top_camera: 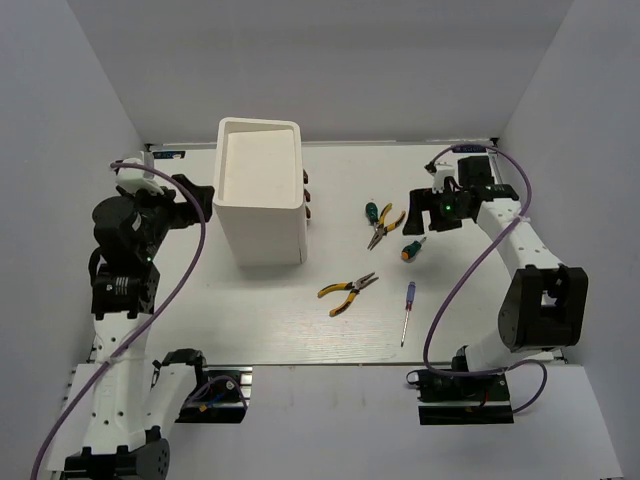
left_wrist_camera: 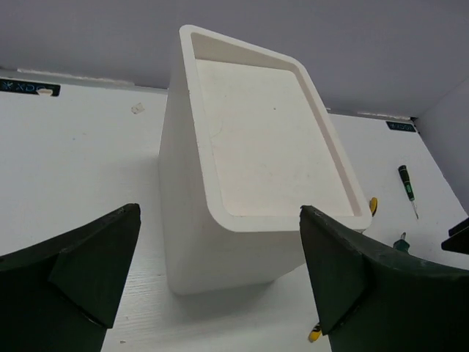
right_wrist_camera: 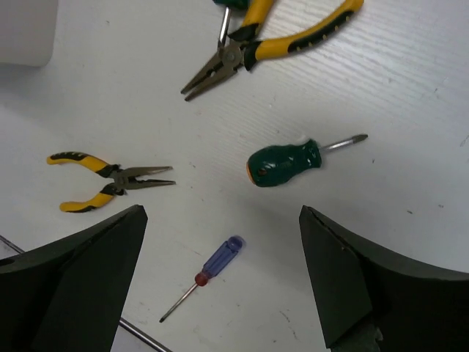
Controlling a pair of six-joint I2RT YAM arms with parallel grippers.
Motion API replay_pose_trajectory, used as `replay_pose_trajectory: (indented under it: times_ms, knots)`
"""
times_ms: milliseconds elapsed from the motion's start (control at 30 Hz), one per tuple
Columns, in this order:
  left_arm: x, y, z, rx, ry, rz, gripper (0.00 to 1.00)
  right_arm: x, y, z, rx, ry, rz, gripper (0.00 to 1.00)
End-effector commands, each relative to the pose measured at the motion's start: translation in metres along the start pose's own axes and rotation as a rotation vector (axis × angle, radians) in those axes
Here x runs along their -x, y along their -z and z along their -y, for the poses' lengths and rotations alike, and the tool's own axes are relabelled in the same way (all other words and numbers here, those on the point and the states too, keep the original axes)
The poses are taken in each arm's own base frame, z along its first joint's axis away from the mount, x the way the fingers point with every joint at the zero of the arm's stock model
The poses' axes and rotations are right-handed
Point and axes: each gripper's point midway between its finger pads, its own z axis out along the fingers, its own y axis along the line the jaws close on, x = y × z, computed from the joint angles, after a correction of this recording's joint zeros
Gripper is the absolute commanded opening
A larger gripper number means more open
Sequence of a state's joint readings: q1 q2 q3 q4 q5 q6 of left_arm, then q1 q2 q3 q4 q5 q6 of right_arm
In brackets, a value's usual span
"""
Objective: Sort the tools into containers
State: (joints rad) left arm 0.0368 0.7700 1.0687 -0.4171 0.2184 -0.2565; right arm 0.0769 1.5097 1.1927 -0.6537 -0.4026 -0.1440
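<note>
A tall white bin [top_camera: 260, 195] stands at the left of centre; it fills the left wrist view [left_wrist_camera: 249, 169], and no tool shows inside. One pair of yellow-and-black pliers [top_camera: 386, 226] lies beside a green stubby screwdriver [top_camera: 372, 211]. An orange-green stubby screwdriver [top_camera: 411, 249] lies below them. A second pair of pliers [top_camera: 347, 290] and a slim blue screwdriver [top_camera: 408, 305] lie nearer me. My left gripper [top_camera: 192, 196] is open and empty, left of the bin. My right gripper [top_camera: 420, 211] is open and empty, above the tools [right_wrist_camera: 286, 163].
Small dark objects [top_camera: 307, 196] sit against the tall bin's right side. White walls enclose the table on three sides. A cable loops along each arm. The table's near edge [top_camera: 300, 362] runs in front of the blue screwdriver.
</note>
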Motion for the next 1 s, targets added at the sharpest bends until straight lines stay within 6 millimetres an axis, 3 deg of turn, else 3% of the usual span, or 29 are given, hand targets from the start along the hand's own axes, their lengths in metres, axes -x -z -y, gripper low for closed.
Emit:
replay_pose_trajectory:
  times_ms: [0, 167, 200, 267, 333, 400, 433, 467, 500, 533, 567, 600, 633, 667, 700, 733, 767, 833, 867, 967]
  knots:
    - [-0.005, -0.009, 0.001, -0.017, 0.015, -0.012, 1.0, 0.036, 0.011, -0.016, 0.061, 0.001, 0.077, 0.91]
    - [-0.009, -0.025, 0.002, -0.044, 0.017, -0.029, 1.0, 0.048, 0.002, -0.022, 0.135, -0.033, 0.052, 0.91]
    - [-0.009, -0.025, 0.002, -0.044, 0.017, -0.029, 1.0, 0.046, 0.003, -0.033, 0.201, -0.027, 0.041, 0.91]
    - [-0.007, -0.032, 0.0, -0.045, 0.017, -0.026, 1.0, 0.058, 0.002, -0.038, 0.297, 0.089, 0.062, 0.91]
    - [-0.006, -0.035, 0.0, -0.044, 0.017, -0.029, 1.0, 0.055, 0.001, -0.045, 0.389, 0.164, 0.046, 0.91]
    - [-0.011, -0.043, -0.005, -0.031, 0.013, -0.045, 0.96, 0.077, 0.001, -0.05, 0.45, 0.187, 0.088, 0.91]
    - [-0.004, -0.045, -0.004, -0.033, 0.0, -0.036, 0.8, 0.09, 0.002, -0.049, 0.437, 0.185, 0.112, 0.87]
    - [-0.004, -0.049, -0.005, -0.031, 0.001, -0.042, 0.61, 0.098, 0.002, -0.053, 0.473, 0.213, 0.135, 0.75]
    - [-0.003, -0.053, -0.006, -0.03, -0.008, -0.047, 0.36, 0.117, -0.003, -0.054, 0.499, 0.253, 0.17, 0.5]
    - [-0.008, -0.061, -0.013, 0.001, 0.0, -0.079, 0.01, 0.132, -0.015, -0.053, 0.51, 0.305, 0.211, 0.01]
    - [-0.007, -0.065, -0.014, 0.003, 0.001, -0.084, 0.0, 0.136, -0.014, -0.055, 0.525, 0.323, 0.233, 0.0]
    - [-0.005, -0.067, -0.014, 0.003, 0.001, -0.084, 0.0, 0.136, -0.017, -0.069, 0.593, 0.383, 0.258, 0.0]
    - [-0.008, -0.07, -0.015, 0.005, 0.004, -0.094, 0.21, 0.153, -0.022, -0.072, 0.6, 0.492, 0.349, 0.0]
    - [-0.009, -0.074, -0.015, -0.002, 0.006, -0.102, 0.46, 0.155, -0.026, -0.082, 0.613, 0.57, 0.382, 0.13]
    - [-0.006, -0.074, -0.012, -0.016, 0.003, -0.092, 0.69, 0.141, -0.037, -0.088, 0.646, 0.589, 0.377, 0.31]
    - [-0.006, -0.078, -0.012, -0.024, 0.004, -0.098, 0.85, 0.153, -0.041, -0.091, 0.636, 0.717, 0.459, 0.68]
    - [-0.007, -0.084, -0.01, -0.031, -0.004, -0.107, 0.99, 0.15, -0.053, -0.097, 0.645, 0.755, 0.463, 0.76]
    - [-0.012, -0.089, -0.009, -0.036, -0.01, -0.129, 0.99, 0.153, -0.064, -0.109, 0.688, 0.805, 0.464, 0.8]
    - [-0.016, -0.092, -0.009, -0.042, -0.006, -0.142, 0.99, 0.164, -0.061, -0.123, 0.713, 0.834, 0.476, 0.8]
    - [-0.02, -0.103, -0.009, -0.059, -0.001, -0.161, 0.99, 0.178, -0.075, -0.158, 0.784, 0.893, 0.516, 0.82]
